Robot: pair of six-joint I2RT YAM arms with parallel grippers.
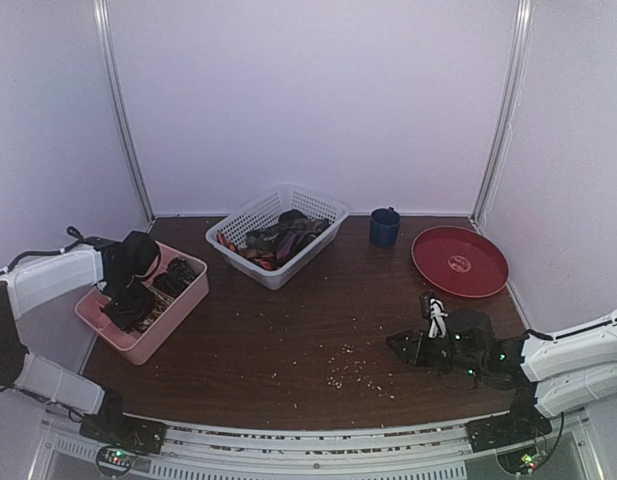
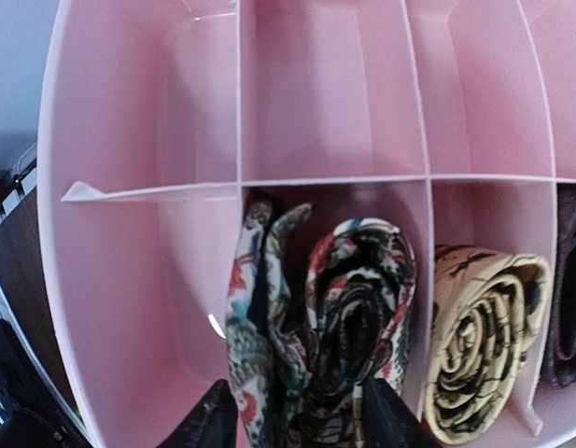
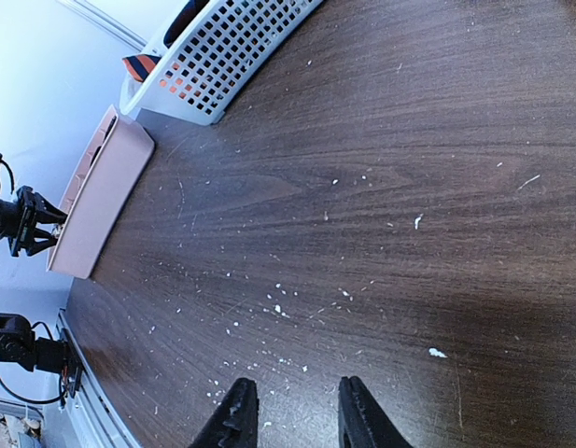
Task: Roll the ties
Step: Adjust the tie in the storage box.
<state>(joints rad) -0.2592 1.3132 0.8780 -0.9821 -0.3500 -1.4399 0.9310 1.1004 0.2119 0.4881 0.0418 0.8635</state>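
Unrolling is the chief risk, I judge. In the left wrist view the patterned tie [image 2: 353,308] sits coiled in the lower middle compartment of the pink tray [image 2: 325,103], with a loose flap standing up along its left side. The left claw [image 2: 302,425] straddles the coil, one finger at each side and touching the cloth. I cannot tell whether it is pinching or has let go. If a finger lifts while snagged on that flap, the coil could spring open or come out of its compartment. A sideways nudge could also bend the thin divider toward the yellow rolled tie [image 2: 479,336] in the next compartment to the right. A dark tie [image 2: 572,299] shows at the far right edge. The upper row of compartments holds nothing.

In the top view the white basket [image 1: 246,210] at the centre holds a heap of unrolled ties [image 1: 278,240], so much of the job looks undone. The right claw [image 3: 292,411] hovers low over the tabletop [image 3: 409,187] at lower right, fingers parted and holding nothing. A blue mug [image 1: 384,228] and a red plate [image 1: 459,262] stand at right.
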